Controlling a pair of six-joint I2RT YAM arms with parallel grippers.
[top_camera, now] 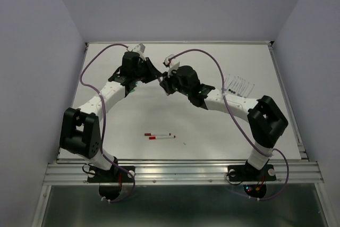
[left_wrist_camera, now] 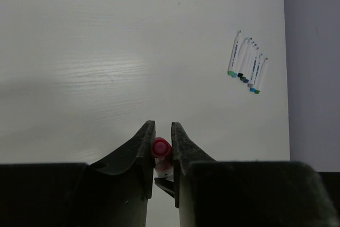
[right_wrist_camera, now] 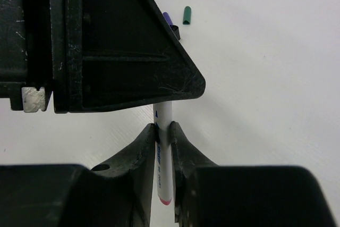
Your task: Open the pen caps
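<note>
Left claw (left_wrist_camera: 162, 124), just left of bench (top_camera: 202, 131) middle and toward 12 o'clock in top view: clenched on red cap (left_wrist_camera: 160, 146), one finger pressed to each side of it. Sliver of white barrel right below cap in left wrist view. Cannot tell whether cap sits fully on barrel or has parted from it.

At 6 o'clock from both claws, well apart from them: two loose pens (top_camera: 159, 134) flat on bench, side by side, nearly parallel, red-ended.

Right claw (right_wrist_camera: 162, 126), tip to tip with left claw: clamped round pen (right_wrist_camera: 163, 112) on its white barrel. Red end at 6 o'clock in right wrist view; other end running to 12 o'clock, out of sight under left claw.

At 12 to 1 o'clock in same view: green cap (right_wrist_camera: 187, 15) and purple cap (right_wrist_camera: 167, 18) loose on bench, near each other, purple one partly hidden behind left claw.

At 3 o'clock from claws, near bench right edge: pen bundle (top_camera: 239, 85), white barrels side by side with teal, blue, green and dark ends.
</note>
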